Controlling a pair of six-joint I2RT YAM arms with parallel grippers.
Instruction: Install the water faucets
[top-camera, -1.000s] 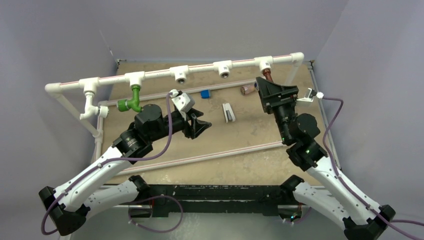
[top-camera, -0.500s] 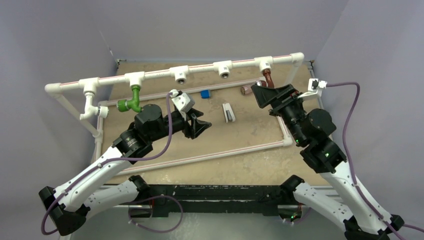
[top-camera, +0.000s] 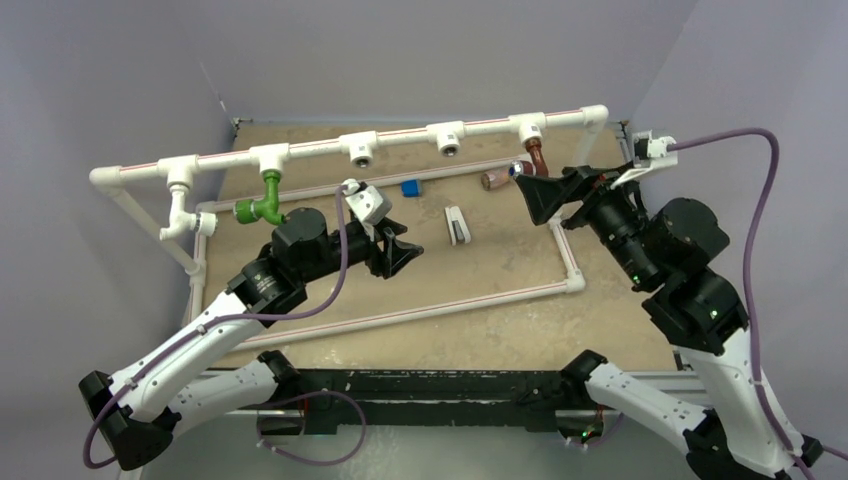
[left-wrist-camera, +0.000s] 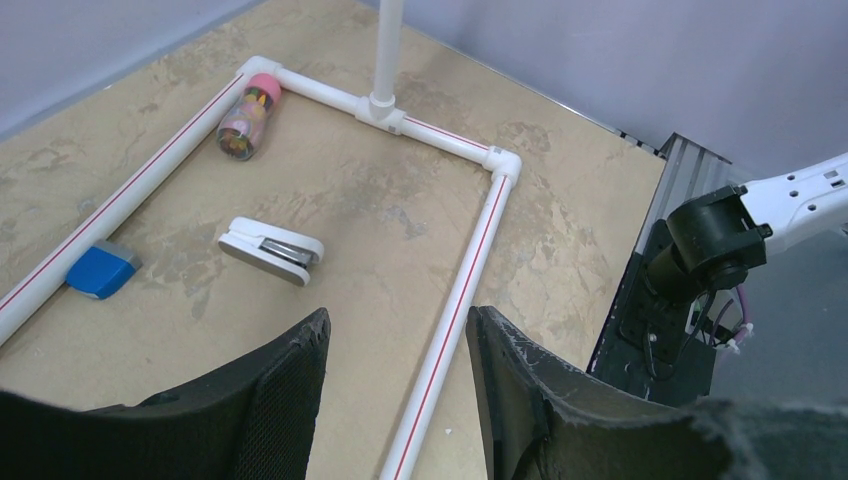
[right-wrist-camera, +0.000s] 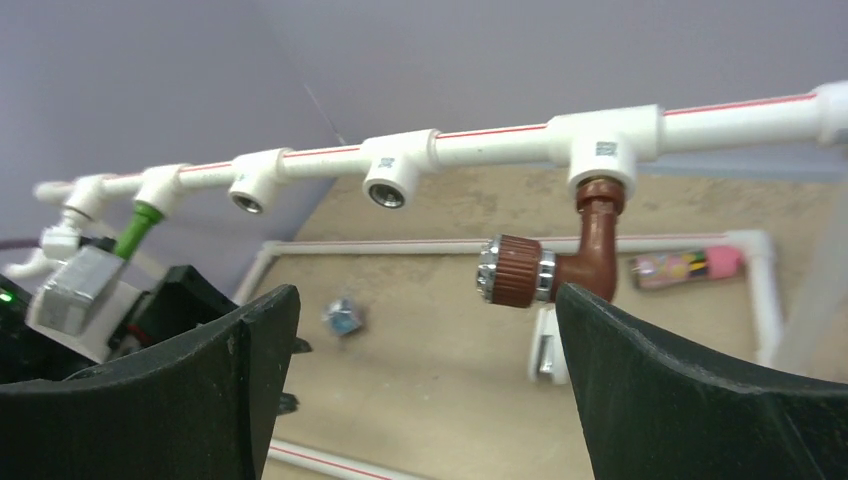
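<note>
Under the right-hand tee of the top pipe (top-camera: 400, 137) hangs the brown faucet (right-wrist-camera: 575, 262), its stem up in the tee. The green faucet (top-camera: 262, 203) and white faucet (top-camera: 178, 218) hang from tees near the pipe's left end. The right gripper (right-wrist-camera: 420, 310) gapes wide just short of the brown faucet, touching nothing. The left gripper (left-wrist-camera: 398, 330) is open and empty above the table (left-wrist-camera: 400, 230), well back from a stapler (left-wrist-camera: 272, 250), a blue block (left-wrist-camera: 100, 272) and a cylinder (left-wrist-camera: 245, 118).
</note>
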